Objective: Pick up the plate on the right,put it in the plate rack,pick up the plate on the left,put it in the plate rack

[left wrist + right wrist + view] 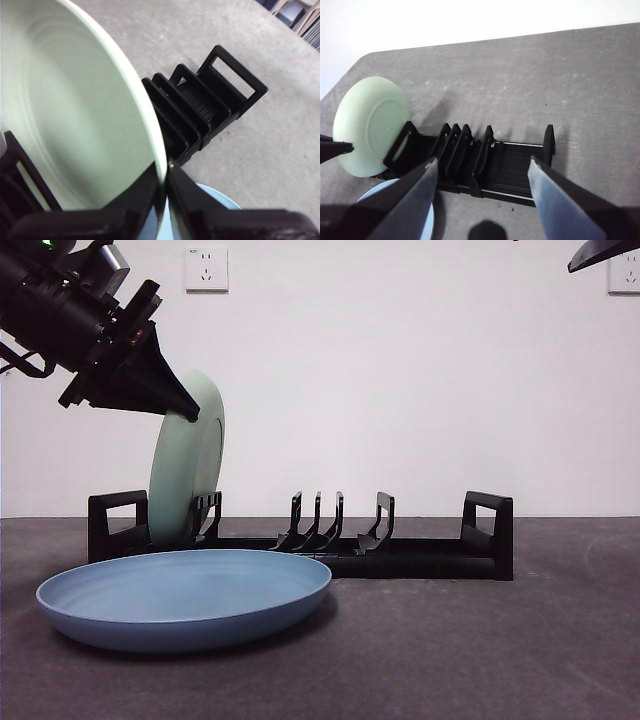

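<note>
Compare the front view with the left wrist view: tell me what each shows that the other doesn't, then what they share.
Only the front view shows the whole rack end to end, two wall sockets, and all of the blue plate lying flat before the rack. Only the left wrist view shows the left gripper closed on the green plate's rim, close up. Both show the green plate standing upright at one end of the rack, with the blue plate beside it.

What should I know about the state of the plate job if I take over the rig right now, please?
Left hand: shut on the green plate, which stands on edge in the plate rack at its end slot, not yet let go.
Right hand: open, waiting above the rack.
Blue plate: flat on the table in front of the rack, untouched.
Done: green plate nearly racked.
Left: let go of it, then rack the blue plate.
</note>
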